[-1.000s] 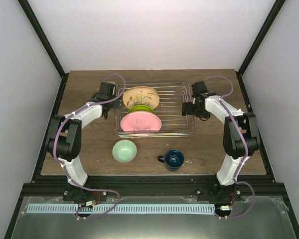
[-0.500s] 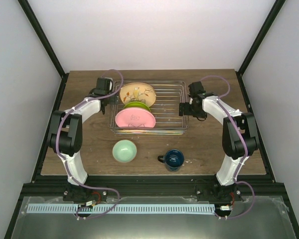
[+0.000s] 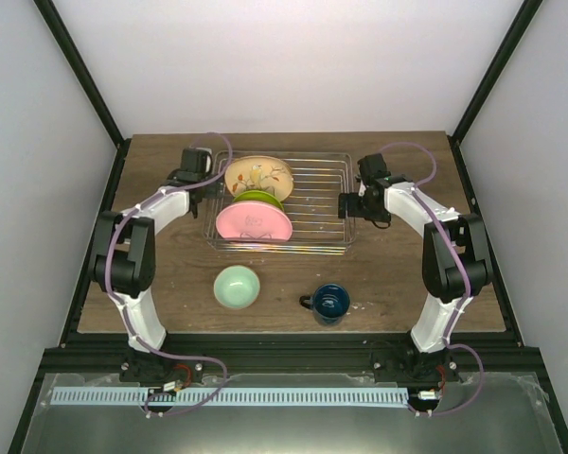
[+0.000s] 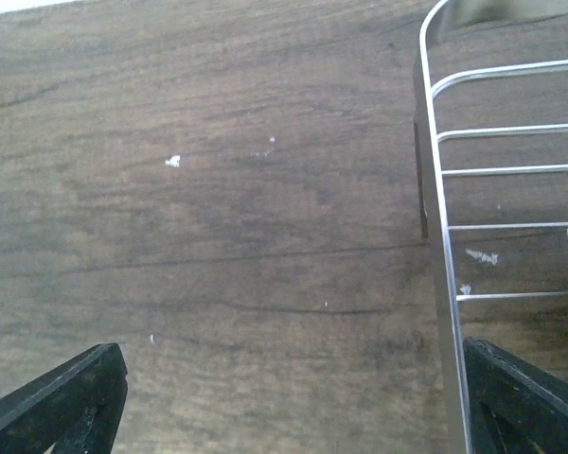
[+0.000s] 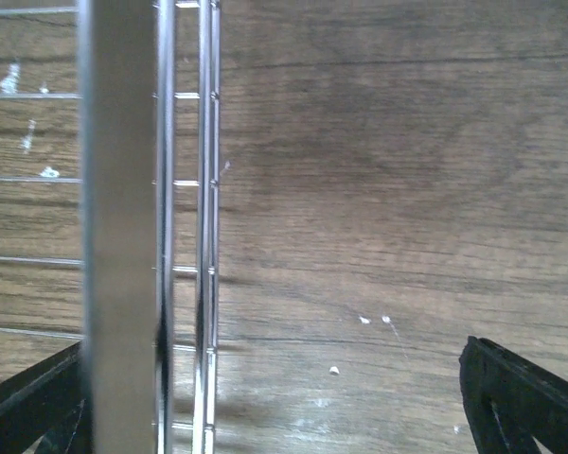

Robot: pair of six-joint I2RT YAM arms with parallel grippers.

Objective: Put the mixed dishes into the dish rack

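white walls (image 3: 284, 66) close in a brown wooden bench (image 3: 161, 274), seen from above. the dish rack (image 3: 317, 203) lies across the far middle of the bench. three plates stand on edge in its left half, one behind another. the cream floral plate (image 3: 257, 176) is farthest, the lime-green plate (image 3: 258, 200) is in the middle, and the pink plate (image 3: 254, 223) is nearest. on the bare wood in front of the rack sit the mint-green bowl (image 3: 237, 287) and, to its right and apart from it, the dark blue mug (image 3: 329, 302). both are upright, and the mug's handle points left. the left claw (image 4: 286, 359) hangs low at the rack's left end with its fingers spread wide, the rack's rim wire running just inside one of them. the right claw (image 5: 270, 352) is at the rack's right end, also spread wide, with the end wires between its fingers and close to one. neither claw clamps anything.
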